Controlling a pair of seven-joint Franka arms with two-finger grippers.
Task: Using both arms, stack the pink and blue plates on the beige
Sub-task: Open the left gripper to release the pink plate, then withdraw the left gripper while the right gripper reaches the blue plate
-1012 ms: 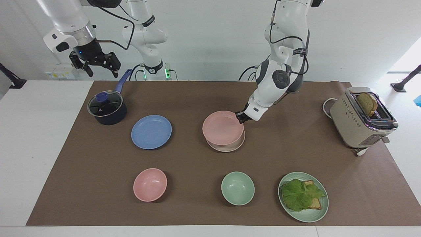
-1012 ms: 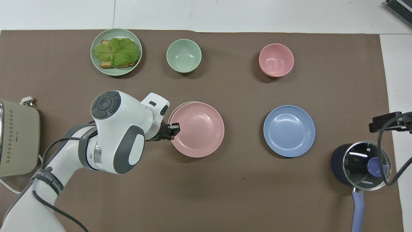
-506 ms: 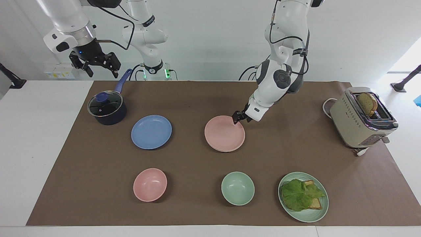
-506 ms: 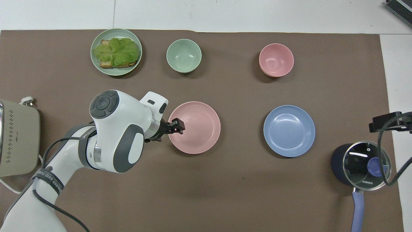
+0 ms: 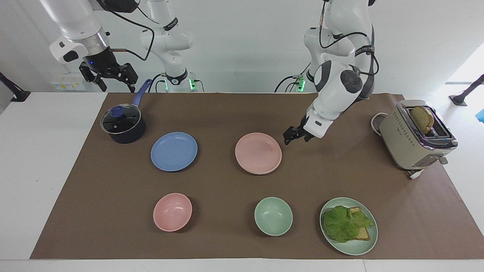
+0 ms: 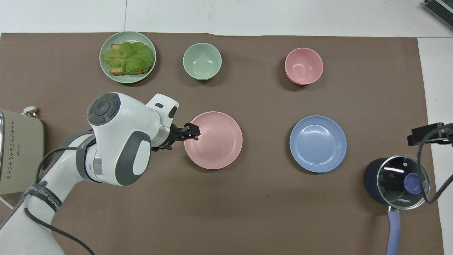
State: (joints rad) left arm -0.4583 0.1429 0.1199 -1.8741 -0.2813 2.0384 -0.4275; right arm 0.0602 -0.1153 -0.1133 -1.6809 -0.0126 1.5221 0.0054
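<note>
The pink plate lies flat on the beige plate, which shows only as a thin pale rim beneath it. The blue plate lies by itself beside the stack, toward the right arm's end of the table. My left gripper hangs open and empty just off the pink plate's rim, on the side of the left arm's end. My right gripper waits open, high over the table's edge by the pot.
A dark pot with a glass lid stands near the blue plate. A pink bowl, a mint-green bowl and a green plate with lettuce and toast line the edge farthest from the robots. A toaster stands at the left arm's end.
The left gripper opened and let go of the pink plate, which settled flat on the beige one. The gripper then drew back off the rim toward the left arm's end. The right arm barely moved.
</note>
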